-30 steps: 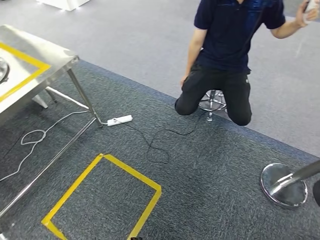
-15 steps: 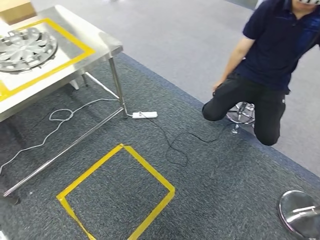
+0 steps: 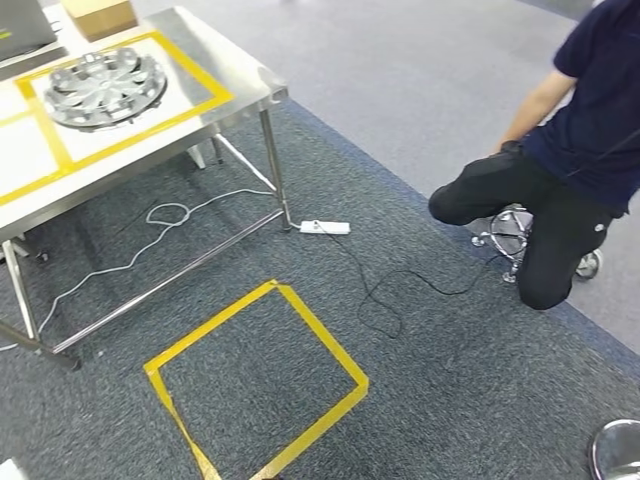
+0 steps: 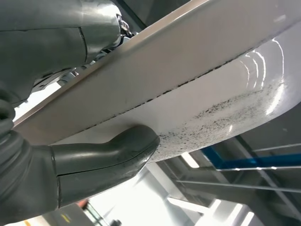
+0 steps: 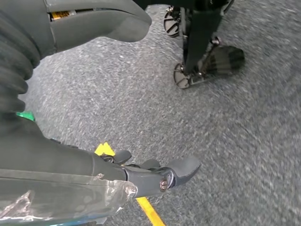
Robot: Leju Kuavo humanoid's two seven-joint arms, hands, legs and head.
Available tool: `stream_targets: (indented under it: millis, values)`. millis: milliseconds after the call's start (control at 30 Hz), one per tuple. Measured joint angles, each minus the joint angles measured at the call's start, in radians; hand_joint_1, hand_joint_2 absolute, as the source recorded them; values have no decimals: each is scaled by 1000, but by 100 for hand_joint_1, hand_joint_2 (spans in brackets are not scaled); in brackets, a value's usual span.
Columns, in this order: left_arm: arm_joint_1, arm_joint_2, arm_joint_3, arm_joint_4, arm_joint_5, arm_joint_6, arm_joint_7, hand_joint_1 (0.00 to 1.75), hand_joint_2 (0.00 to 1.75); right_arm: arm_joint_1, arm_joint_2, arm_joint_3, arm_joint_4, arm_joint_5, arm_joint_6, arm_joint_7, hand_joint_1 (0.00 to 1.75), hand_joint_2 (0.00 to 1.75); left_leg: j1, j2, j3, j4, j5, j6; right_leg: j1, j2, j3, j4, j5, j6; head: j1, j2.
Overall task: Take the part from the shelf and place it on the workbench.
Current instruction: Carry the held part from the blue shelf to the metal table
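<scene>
- Head view: the workbench (image 3: 249, 85) is a steel table with a bright top and thin legs, marked off in yellow tape. A round silver wheel cover (image 3: 104, 87), spoked and shallow, already lies inside one taped box. A brown box (image 3: 98, 15) sits at the far edge.
- On the carpet, rough and dark grey, there is a yellow tape square (image 3: 256, 385). A white power strip (image 3: 325, 227) lies by the table leg, with a black cable (image 3: 392, 290) looping out and a pale cable (image 3: 162, 225) under the bench. I judge these could snag my feet if I step wide of the square.
- A person (image 3: 558, 180) in dark clothes crouches near, by a chrome stool base (image 3: 513, 230). A swing of my load could reach them.
- Left wrist view: my left hand (image 4: 71, 165) holds the part (image 4: 199, 84), thumb pressed up against its underside. It is a broad, smooth, glossy white panel, curved at the edge and speckled with dark grit. Slick and wide as it looks, I judge it could slide off the thumb, or its edge could clip the bench rim.
- Right wrist view: my right hand (image 5: 117, 94) hangs over the carpet, thumb and fingers apart, holding nothing. The picture is motion-blurred, so I read little else.
</scene>
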Motion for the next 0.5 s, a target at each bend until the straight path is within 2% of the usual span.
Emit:
stream_targets:
  millis: [33,67,100,133,167,200,233,300,333,367,433,467,500]
  values:
    - [0,1,-1,2,0,0,1,175,175,1,0,0,0,-1,0,0,0,175,0,1,0,2,12,1,1,-13,0,0,-1,0,0,0]
    - [-1,1,-2,5,0,0,2,175,175,0,0,-1,0,-2,0,1,0,175,0,5,20,-36,42,3,2,-25,1,0,-2,0,0,0]
    - [-3,3,-3,7,0,0,3,175,175,0,0,-1,0,-5,0,0,0,175,-1,18,55,-100,78,6,2,-37,3,0,-3,2,0,0]
    - [-6,4,-5,10,0,0,6,175,175,-1,0,-2,0,-9,0,0,0,175,-6,42,91,-168,104,10,5,-47,5,1,-5,5,-1,0]
    - [-12,6,-8,13,-1,0,9,175,175,-1,0,-4,0,-13,-1,-1,0,175,-9,63,119,-224,120,15,8,-58,7,2,-8,9,-1,0]
    - [-19,8,-13,16,-1,0,12,175,175,0,0,-7,0,-18,-2,-2,0,175,-13,78,134,-258,125,21,11,-69,7,2,-10,14,-1,0]
    - [-27,11,-18,21,-2,0,15,175,175,0,0,-10,0,-23,-4,-3,0,175,-16,80,137,-270,121,26,13,-80,7,1,-12,19,-1,0]
    - [-40,15,-31,33,-8,0,22,175,175,1,0,-18,-2,-37,-8,-6,0,175,-14,54,136,-277,123,38,13,-100,12,-1,-18,28,-2,0]
    - [-49,16,-37,41,-12,0,25,175,175,0,0,-24,-3,-50,-11,-10,0,175,-11,42,137,-279,125,43,12,-87,10,11,-29,35,0,0]
    - [-61,18,-44,48,-17,0,27,175,175,-1,0,-32,-4,-65,-14,-13,0,175,-7,30,137,-281,127,48,10,-62,-2,42,-51,41,3,0]
    - [-88,22,-60,65,-21,0,29,175,175,0,3,-53,-5,-97,-20,-18,0,175,-3,8,135,-281,131,54,6,1,-61,162,-113,50,11,0]
    - [-99,24,-68,74,-22,0,31,175,175,3,4,-65,-6,-109,-23,-18,0,175,-2,-4,134,-281,132,56,4,17,-95,228,-139,52,12,0]
    - [-107,25,-75,82,-24,0,34,175,175,7,5,-76,-8,-120,-25,-17,0,175,-2,-18,133,-281,133,57,3,25,-119,270,-148,52,13,0]
